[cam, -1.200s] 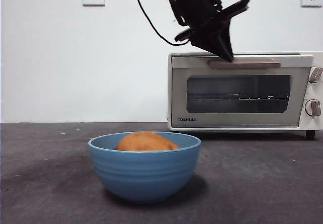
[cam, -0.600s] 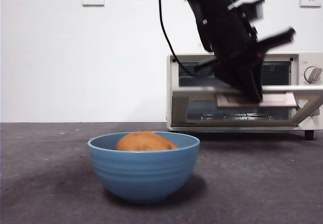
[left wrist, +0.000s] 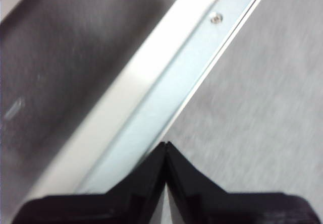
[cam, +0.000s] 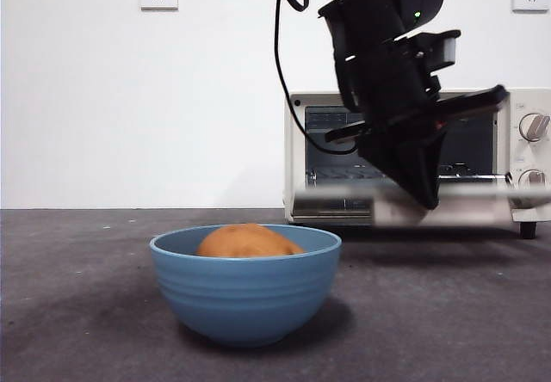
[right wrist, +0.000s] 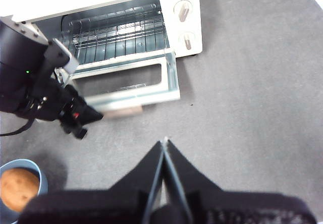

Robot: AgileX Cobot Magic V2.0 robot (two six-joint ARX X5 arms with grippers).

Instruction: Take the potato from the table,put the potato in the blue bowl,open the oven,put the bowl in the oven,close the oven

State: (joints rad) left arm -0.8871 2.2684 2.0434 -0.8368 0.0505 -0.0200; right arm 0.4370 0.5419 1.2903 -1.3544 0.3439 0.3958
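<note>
The potato [cam: 248, 241] sits inside the blue bowl [cam: 246, 287], its top rising just above the rim, and the bowl stands on the dark grey desk [cam: 77, 313] near its front edge, well apart from the oven [cam: 525, 154], which stands toward the desk's back edge against the white wall [cam: 129, 107]. The oven's door [right wrist: 132, 85] is swung down to lie about level, baring the wire rack [right wrist: 118, 35] inside, and its beige handle [cam: 448, 212] runs along the door's free edge, blurred in the front view. The left gripper [cam: 424, 194] comes down from above onto that edge, its jaws pressed together with no gap between them and their tips at the door's metal rim beside the handle; whether they touch the handle itself I cannot tell. The right gripper [right wrist: 165, 144] hangs high over the bare desk in front of the oven, its jaws also pressed together and holding nothing, with the bowl and potato off at one corner of its view. Two knobs [right wrist: 182, 10] sit on the oven's panel beside the opening.
</note>
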